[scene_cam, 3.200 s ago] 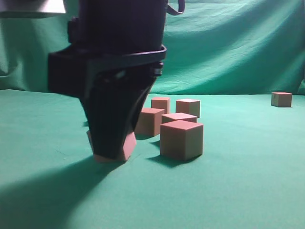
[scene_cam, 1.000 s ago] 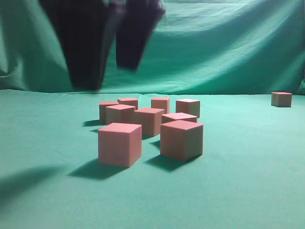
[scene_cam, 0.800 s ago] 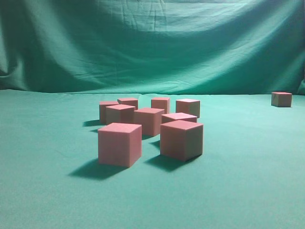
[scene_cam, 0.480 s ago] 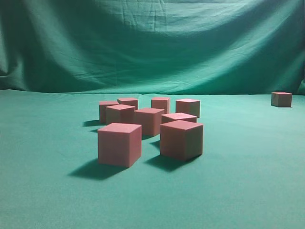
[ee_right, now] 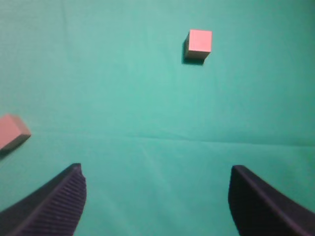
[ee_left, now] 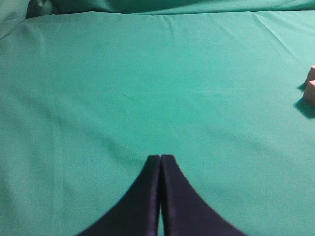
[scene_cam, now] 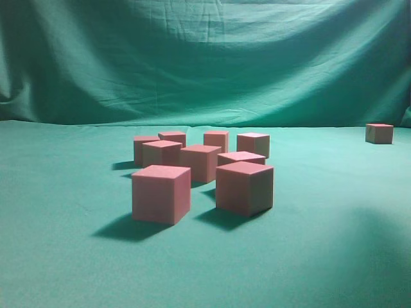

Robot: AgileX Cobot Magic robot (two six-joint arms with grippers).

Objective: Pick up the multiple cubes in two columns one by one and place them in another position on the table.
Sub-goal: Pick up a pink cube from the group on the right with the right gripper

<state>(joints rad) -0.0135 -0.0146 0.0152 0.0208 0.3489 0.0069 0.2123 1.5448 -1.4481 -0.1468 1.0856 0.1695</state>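
Note:
Several pink cubes stand in a cluster on the green cloth in the exterior view. The nearest left cube (scene_cam: 161, 193) and the nearest right cube (scene_cam: 244, 187) stand in front, with smaller ones behind (scene_cam: 201, 162). A lone cube (scene_cam: 379, 133) sits far right; the right wrist view shows a lone cube (ee_right: 199, 44) ahead and another cube's corner (ee_right: 12, 131) at the left edge. No gripper shows in the exterior view. My left gripper (ee_left: 160, 158) is shut and empty above bare cloth. My right gripper (ee_right: 156, 169) is open and empty above bare cloth.
Green cloth (scene_cam: 334, 256) covers the table and hangs as a backdrop (scene_cam: 257, 58). Two cube edges (ee_left: 310, 88) show at the right edge of the left wrist view. A soft shadow lies on the cloth at the lower right of the exterior view.
The left arm released the front left cube, then lifted up and out of the exterior view. The cubes have stayed still since. A faint shadow has appeared at the lower right.

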